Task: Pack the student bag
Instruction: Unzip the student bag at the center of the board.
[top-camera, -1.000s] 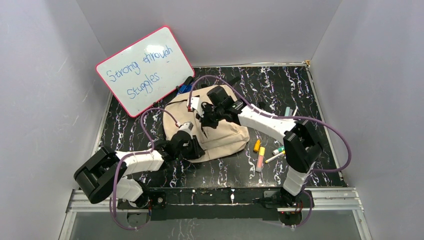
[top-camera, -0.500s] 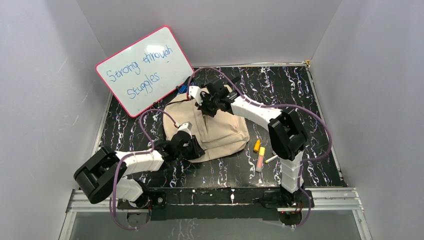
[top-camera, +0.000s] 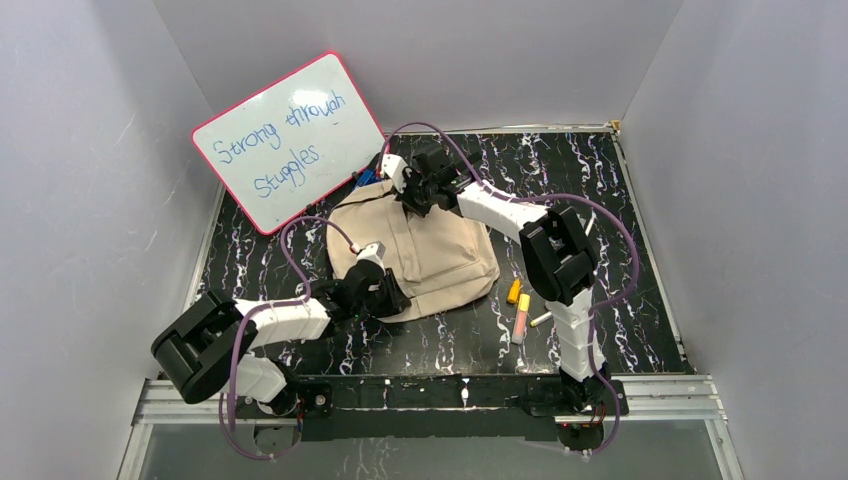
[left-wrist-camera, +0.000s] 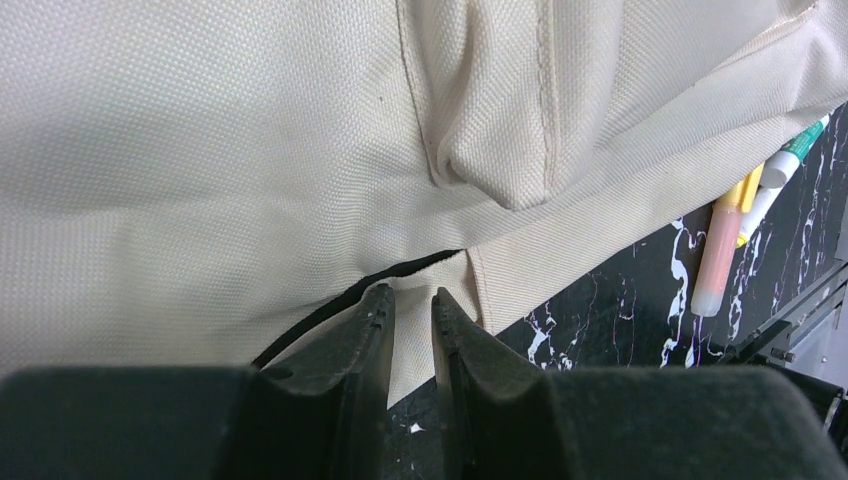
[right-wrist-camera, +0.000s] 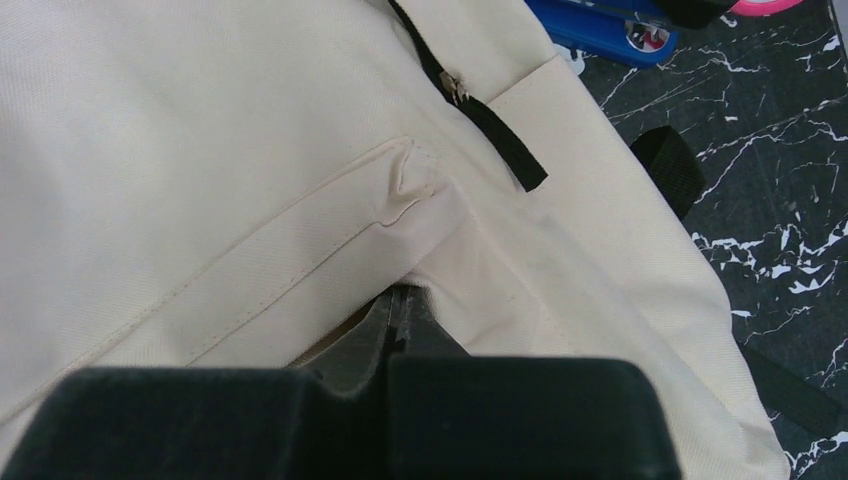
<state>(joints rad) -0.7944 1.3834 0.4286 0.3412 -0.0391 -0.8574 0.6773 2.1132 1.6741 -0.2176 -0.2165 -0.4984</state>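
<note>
The student bag (top-camera: 430, 258), beige with a black zipper (right-wrist-camera: 470, 100), lies flat in the middle of the table. My left gripper (top-camera: 392, 298) is at its near left edge. In the left wrist view the left gripper (left-wrist-camera: 412, 305) stands nearly closed, with a flap of the bag's fabric (left-wrist-camera: 415, 320) between the fingers. My right gripper (top-camera: 408, 195) reaches over to the bag's far edge. In the right wrist view the right gripper (right-wrist-camera: 405, 300) is shut, its tips tucked into a puckered fold of the bag (right-wrist-camera: 300, 180).
A pink-framed whiteboard (top-camera: 290, 140) leans at the back left. A blue object (right-wrist-camera: 600, 25) lies just beyond the bag, and a black strap (right-wrist-camera: 670, 170) trails beside it. Right of the bag lie an orange marker (top-camera: 513, 290), a pink highlighter (top-camera: 521, 318) and a green-capped marker (left-wrist-camera: 795, 160).
My right gripper has moved from over the middle of the bag to its far edge, and the bunched top of the bag has been drawn out flatter. The left arm has stayed still.
</note>
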